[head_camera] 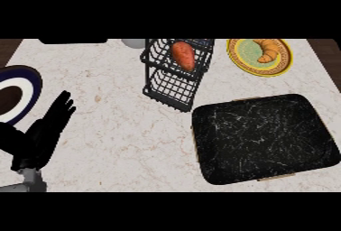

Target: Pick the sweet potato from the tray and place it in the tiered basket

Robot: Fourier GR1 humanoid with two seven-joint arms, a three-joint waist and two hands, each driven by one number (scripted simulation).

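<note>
Left hand (47,131) rested at the lower left, fingers straight and spread, holding nothing. Blue-rimmed plate (26,85) just beside it at the left edge. Sweet potato (184,56) lay in the upper tier of the tiered basket (170,85). Black tray (266,135) sat right of the basket. Croissant (268,49) on a yellow plate (234,56) beyond.

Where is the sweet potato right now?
In the head view the sweet potato lies inside the black tiered basket at top centre, left of the yellow plate with a croissant and beyond the dark tray.
</note>
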